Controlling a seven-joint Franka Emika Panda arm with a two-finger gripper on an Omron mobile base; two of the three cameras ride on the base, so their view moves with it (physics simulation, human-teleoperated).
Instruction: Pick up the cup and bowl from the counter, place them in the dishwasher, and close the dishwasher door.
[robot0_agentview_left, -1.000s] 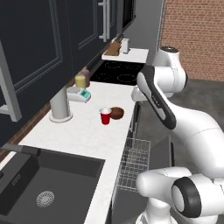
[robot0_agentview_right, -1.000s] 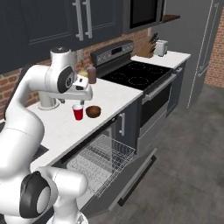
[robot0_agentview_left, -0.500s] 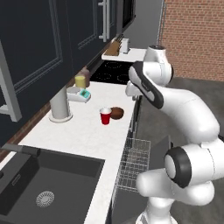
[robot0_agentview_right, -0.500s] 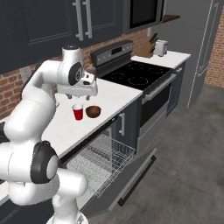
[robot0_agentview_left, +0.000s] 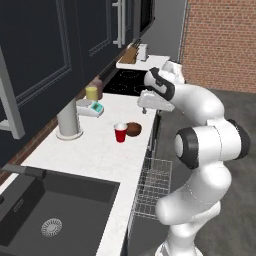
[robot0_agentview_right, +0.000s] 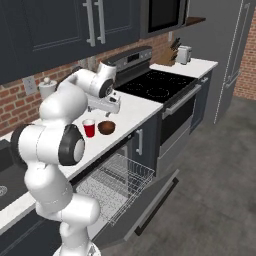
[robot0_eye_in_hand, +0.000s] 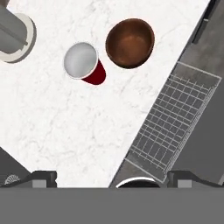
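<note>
Red cup (robot0_eye_in_hand: 84, 64) with white inside, upright, upper left of hand view, dark reddish-brown bowl (robot0_eye_in_hand: 130, 42) just beside it on white speckled counter (robot0_eye_in_hand: 65, 127), dishwasher (robot0_agentview_right: 125, 192) rack pulled out, dishwasher door (robot0_agentview_right: 150, 207) lowered open.

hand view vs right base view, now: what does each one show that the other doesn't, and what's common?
Hand view alone: the cup's white inside seen from straight above, plus the sink drain at a corner.
Right base view alone: the stove, the brick wall, the dishwasher door hanging open, the gripper above the counter.
Both: cup, bowl close beside it, counter, pulled-out wire rack.
</note>
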